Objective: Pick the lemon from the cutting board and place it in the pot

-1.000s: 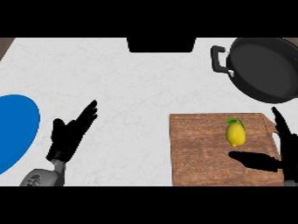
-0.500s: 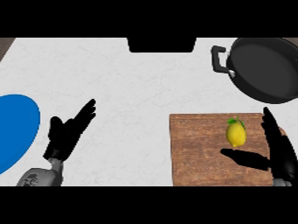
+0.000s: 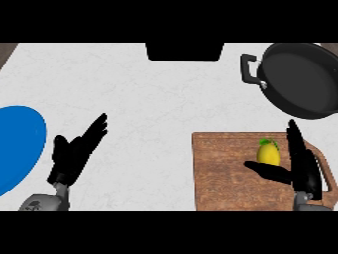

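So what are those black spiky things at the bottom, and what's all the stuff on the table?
Those black things are a robot's two hands. The picture is taken from the robot's head, looking down at a kitchen counter, so you only see its arms coming in from the bottom edge.

The left hand rests open over the counter and holds nothing. The right hand is open too, over a brown cutting board. A yellow lemon lies on that board, between the thumb and the fingers. The hand has not closed on it yet.

Up at the right sits a black pot with a handle; nothing is in it. At the left edge is a blue plate. At the top is a dark object I cannot identify.

The robot's job is to put the lemon in the pot.
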`<action>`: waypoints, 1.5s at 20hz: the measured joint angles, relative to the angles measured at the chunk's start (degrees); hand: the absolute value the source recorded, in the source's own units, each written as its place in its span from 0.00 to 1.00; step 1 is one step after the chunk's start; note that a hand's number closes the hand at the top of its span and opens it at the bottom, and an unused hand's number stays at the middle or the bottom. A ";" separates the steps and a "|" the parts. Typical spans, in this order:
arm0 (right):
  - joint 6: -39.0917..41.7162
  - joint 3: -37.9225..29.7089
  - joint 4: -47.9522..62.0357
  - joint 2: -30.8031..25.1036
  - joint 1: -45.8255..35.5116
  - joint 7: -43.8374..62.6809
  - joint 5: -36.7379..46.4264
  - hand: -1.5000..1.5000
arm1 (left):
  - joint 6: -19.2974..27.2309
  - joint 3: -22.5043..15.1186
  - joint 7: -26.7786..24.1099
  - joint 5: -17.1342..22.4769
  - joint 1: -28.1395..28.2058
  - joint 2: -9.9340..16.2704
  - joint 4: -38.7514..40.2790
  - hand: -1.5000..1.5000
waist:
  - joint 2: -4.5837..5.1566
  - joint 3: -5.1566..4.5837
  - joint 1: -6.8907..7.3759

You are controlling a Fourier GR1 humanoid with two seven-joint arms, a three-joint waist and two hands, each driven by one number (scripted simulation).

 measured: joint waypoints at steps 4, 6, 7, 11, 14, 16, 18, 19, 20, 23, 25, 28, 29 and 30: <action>-0.32 1.18 3.99 -1.76 -1.72 -3.85 3.67 1.00 | -0.75 0.66 -0.52 -0.14 -0.16 0.17 0.96 0.50 | -0.10 -0.23 0.08; -0.75 0.68 6.39 -1.29 -3.04 -5.93 3.52 1.00 | -0.71 1.07 -0.40 -0.28 -1.16 -0.10 1.68 0.50 | -0.15 -0.33 0.02; -0.92 0.31 7.61 -1.25 -3.50 -7.25 3.42 1.00 | -0.58 0.90 0.08 -0.25 -0.75 -0.41 0.73 0.50 | -0.22 -0.39 0.05; -0.16 -0.83 9.21 -0.43 -3.60 -11.72 1.47 1.00 | -0.66 0.96 -0.74 -1.00 -1.11 -0.67 1.94 0.50 | -0.31 -0.56 -0.14; 2.23 -2.19 11.14 -1.42 -3.97 -16.22 -0.47 1.00 | -0.75 0.83 -0.34 -0.97 -0.64 -0.96 1.08 0.50 | -0.33 -0.53 0.05; 10.08 -3.63 13.63 -6.63 -5.79 -17.72 -3.35 1.00 | -1.10 0.98 -0.28 -0.79 -1.10 -0.85 1.50 0.50 | 0.15 -0.08 0.52; 17.58 -4.24 15.26 -11.98 -6.88 -18.69 -5.12 1.00 | -1.21 0.76 -0.32 -0.76 -1.40 -1.06 1.32 0.50 | 0.68 0.40 1.04; 20.86 -4.32 15.82 -14.28 -7.26 -19.34 -5.71 1.00 | -1.27 0.61 -0.35 -0.73 -1.45 -1.22 1.26 0.50 | 0.92 0.62 1.29; 24.06 -4.60 16.47 -16.46 -7.79 -19.96 -6.51 1.00 | -1.33 0.52 -0.36 -0.76 -1.66 -1.26 1.22 0.50 | 1.16 0.81 1.48; 33.07 -6.07 18.81 -23.12 -9.21 -23.29 -8.79 1.00 | -1.55 0.22 -0.66 -0.81 -1.52 -1.39 1.15 0.50 | 1.62 1.18 2.06; 38.13 -7.32 20.57 -27.36 -10.29 -26.30 -9.94 1.00 | -1.65 -0.03 -0.78 -0.93 -1.56 -1.47 1.12 0.50 | 1.84 1.35 2.30; 44.28 -9.12 23.72 -33.12 -11.89 -29.71 -11.51 1.00 | -1.68 -0.42 -0.70 -1.11 -2.00 -1.70 0.75 0.50 | 2.09 1.50 2.76; 45.31 -9.59 24.66 -34.87 -12.39 -30.33 -11.84 1.00 | -1.64 -0.43 -0.63 -1.13 -2.20 -1.77 0.82 0.50 | 2.19 1.52 2.83; 45.89 -9.92 25.49 -36.54 -12.75 -30.83 -11.91 1.00 | -1.71 -0.47 -0.51 -1.13 -2.36 -1.77 0.84 0.50 | 2.29 1.56 2.94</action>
